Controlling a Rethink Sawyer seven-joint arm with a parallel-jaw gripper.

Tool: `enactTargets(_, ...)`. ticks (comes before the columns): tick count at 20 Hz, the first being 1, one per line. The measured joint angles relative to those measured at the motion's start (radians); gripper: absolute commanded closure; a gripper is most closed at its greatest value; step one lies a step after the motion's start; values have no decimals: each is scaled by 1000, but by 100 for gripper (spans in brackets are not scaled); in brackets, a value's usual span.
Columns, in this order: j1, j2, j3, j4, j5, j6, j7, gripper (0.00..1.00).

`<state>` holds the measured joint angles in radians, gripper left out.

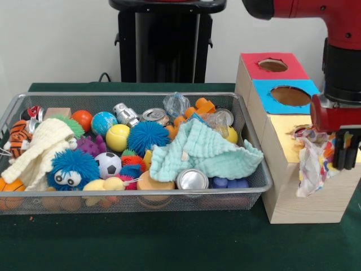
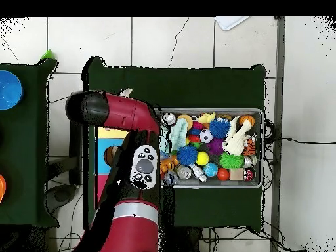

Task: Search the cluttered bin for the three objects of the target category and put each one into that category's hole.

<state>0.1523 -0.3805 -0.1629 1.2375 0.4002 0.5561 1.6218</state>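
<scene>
Front view: my gripper [image 1: 345,153] sits at the yellow-panelled hole [image 1: 302,131] of the wood-grain box [image 1: 304,197]. The polka-dot cloth [image 1: 311,161] is half out of that hole, most of it draped down the box's front face. Dark fingers show beside the cloth, pinched together, but I can't tell whether they have any fabric.

Risks as I see them:
- Cloth isn't seated. The hanging part looks heavier than what's inside, so it could slide out and drop to the table.
- Hole edge is rough, so fabric may snag there instead of feeding through.
- If fabric is caught on my fingers, lifting away would pull the cloth back out.

Mint-green cloth [image 1: 197,152] lies on top at the right of the wire bin [image 1: 256,186]; cream knitted cloth [image 1: 39,152] is at the left, over toys. A metal can [image 1: 192,179] touches the green cloth's lower edge and could be dragged along.

Overhead view: my arm covers the boxes, no help there.
</scene>
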Motion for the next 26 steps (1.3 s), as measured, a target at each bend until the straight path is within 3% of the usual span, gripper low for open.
enactTargets(5, 17, 28, -34, -31, -9, 14, 0, 100)
enactTargets(15, 27, 54, -70, -127, -46, 161, 0, 100)
enactTargets(26, 27, 52, -76, -142, -47, 207, 0, 100)
